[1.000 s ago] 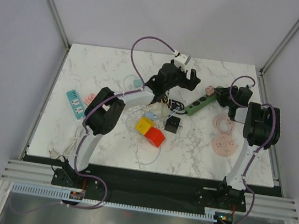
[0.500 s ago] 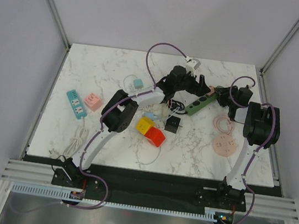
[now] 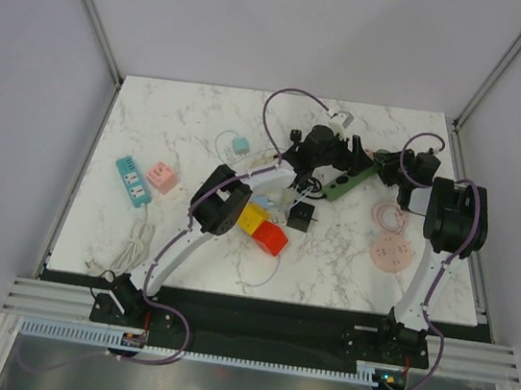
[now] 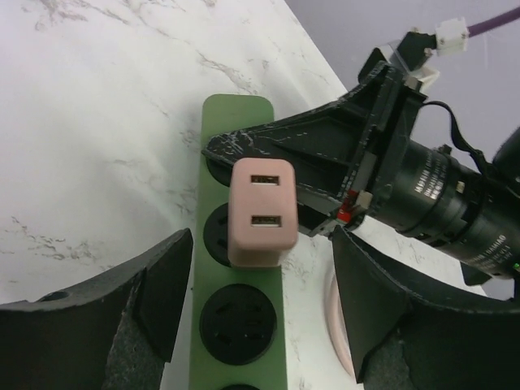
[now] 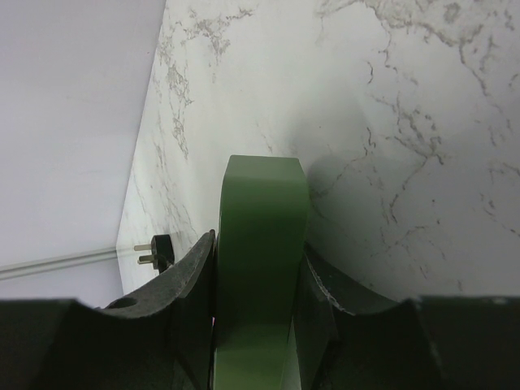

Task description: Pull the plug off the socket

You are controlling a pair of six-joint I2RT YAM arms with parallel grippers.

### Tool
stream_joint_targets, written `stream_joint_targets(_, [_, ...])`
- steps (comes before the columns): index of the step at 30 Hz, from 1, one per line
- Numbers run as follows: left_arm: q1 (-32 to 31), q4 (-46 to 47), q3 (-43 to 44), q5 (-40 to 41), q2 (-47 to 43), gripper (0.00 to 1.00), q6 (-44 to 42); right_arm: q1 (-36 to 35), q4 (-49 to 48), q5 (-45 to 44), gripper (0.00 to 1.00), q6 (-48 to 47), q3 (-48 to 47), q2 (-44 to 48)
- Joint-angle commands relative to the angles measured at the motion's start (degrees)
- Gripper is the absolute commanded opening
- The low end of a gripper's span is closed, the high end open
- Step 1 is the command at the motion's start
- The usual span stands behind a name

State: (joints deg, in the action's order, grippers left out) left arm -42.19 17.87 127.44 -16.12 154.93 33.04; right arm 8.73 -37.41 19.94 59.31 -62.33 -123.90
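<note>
Jaws of the left gripper [image 4: 262, 244] are gaping wide astride the pink plug [image 4: 262, 213] — ready to close. Opposite, the right gripper [image 5: 258, 268] is pinching the end of the green strip [image 5: 258, 244], likely bracing it for the pull.

Top view: mounted above and behind my bases, tilted down toward 12 o'clock, far enough to hold whole table [image 3: 153, 131].

Left wrist view: close, looking down past fingers of my left gripper [image 4: 260, 280] at green strip [image 4: 237, 325] and pink plug [image 4: 262, 213]. My right gripper [image 4: 252, 154] enters from 2 o'clock.

Right wrist view: closer still, sighting along strip's end toward 12 o'clock.

All three views share that strip, at 2 o'clock from table centre in top view.
</note>
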Motion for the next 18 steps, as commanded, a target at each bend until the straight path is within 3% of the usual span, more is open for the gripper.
stream_joint_targets(1, [-0.1,1.9,4.1,2.4,2.7,0.75,6.2,-0.1,-3.1,0.2,0.00,-4.6,-0.7,-1.6])
stream_joint_targets(5, [-0.2,2.2,5.4,3.5,3.7,0.66,7.3,-0.1,-3.5,0.5,0.00,-4.3,-0.6,-1.8])
stream_joint_targets(10, [-0.4,2.4,7.3,4.4,5.2,0.61,8.4,-0.2,-4.1,0.7,0.00,-4.0,-0.3,-1.7])
stream_joint_targets(16, [-0.6,3.3,9.9,4.9,7.4,0.48,11.2,-0.1,-4.6,0.7,0.00,-3.8,0.0,-1.6])
stream_joint_targets(18, [-0.7,3.3,9.9,5.0,7.4,0.38,11.1,-0.1,-4.7,0.7,0.00,-3.8,-0.1,-1.7])
